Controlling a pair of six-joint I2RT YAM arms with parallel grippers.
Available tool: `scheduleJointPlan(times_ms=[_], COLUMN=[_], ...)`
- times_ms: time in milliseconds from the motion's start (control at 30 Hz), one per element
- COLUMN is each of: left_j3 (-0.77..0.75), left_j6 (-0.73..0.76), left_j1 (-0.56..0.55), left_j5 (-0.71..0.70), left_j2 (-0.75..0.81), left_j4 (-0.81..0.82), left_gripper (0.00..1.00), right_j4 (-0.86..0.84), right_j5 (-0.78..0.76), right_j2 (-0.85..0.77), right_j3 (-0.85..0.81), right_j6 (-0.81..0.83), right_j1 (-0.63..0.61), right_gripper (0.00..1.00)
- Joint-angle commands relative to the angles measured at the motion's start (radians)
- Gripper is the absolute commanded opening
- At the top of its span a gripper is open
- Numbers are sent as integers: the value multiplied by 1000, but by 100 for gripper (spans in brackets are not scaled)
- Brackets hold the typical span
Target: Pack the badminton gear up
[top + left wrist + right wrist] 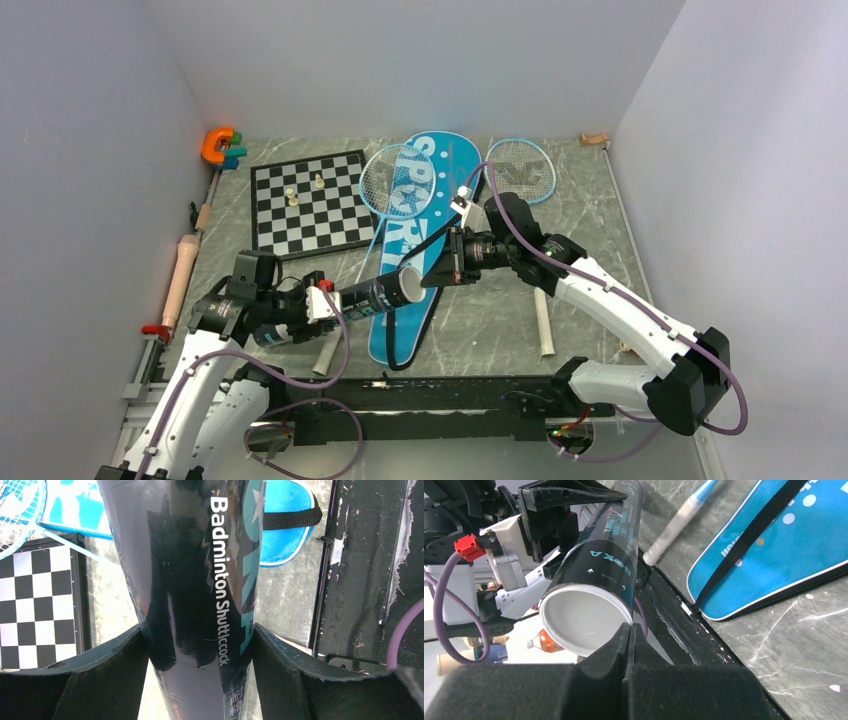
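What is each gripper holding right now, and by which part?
The left gripper grips the black tube around its body. The right gripper is shut and empty by the tube's open mouth.

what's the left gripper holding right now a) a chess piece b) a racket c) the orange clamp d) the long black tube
d: in the left wrist view the left gripper clamps the black tube, lettered Badminton Shuttlecock, from both sides.
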State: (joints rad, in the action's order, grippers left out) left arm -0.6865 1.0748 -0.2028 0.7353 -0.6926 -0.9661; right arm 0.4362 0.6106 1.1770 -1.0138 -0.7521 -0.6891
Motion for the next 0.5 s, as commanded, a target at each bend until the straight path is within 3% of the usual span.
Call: scheduleJointPlan(times_ms=[0, 467], left_j3=[-41, -59], left_j6=[3, -19], left_j1=[-6, -9], left_j5=[48, 51], left_j2=[10, 9], left_j4=[28, 33], left_gripper=[1, 1], right_j4=[-58, -24], right_j5=[-8, -47], right_j2=[-37, -16], right_j3=[-15, -71], right_j6=[-16, -6], right_j1=[-5, -39], right_gripper=[0, 0])
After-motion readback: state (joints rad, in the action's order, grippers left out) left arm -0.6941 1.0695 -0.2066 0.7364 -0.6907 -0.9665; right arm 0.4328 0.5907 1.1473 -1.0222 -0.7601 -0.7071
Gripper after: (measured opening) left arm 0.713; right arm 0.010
